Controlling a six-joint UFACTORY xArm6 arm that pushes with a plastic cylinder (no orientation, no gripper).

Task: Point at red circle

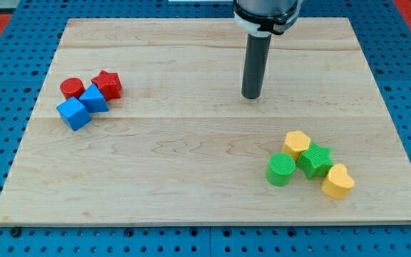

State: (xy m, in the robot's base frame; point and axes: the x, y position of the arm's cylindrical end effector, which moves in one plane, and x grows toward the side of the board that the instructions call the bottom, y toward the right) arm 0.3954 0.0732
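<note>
The red circle (pixel 71 88) lies near the board's left side, in a cluster with a red star (pixel 108 83) to its right and two blue blocks, one (pixel 93 98) just below the reds and a blue cube (pixel 73 113) lower left. My tip (pixel 251 96) is the lower end of the dark rod, right of the board's middle in the upper half. It is far to the right of the red circle, touching no block.
A second cluster sits at the lower right: a yellow hexagon (pixel 297 143), a green circle (pixel 281 169), a green star block (pixel 315 160) and a yellow heart (pixel 337 180). The wooden board (pixel 191 178) rests on a blue pegboard.
</note>
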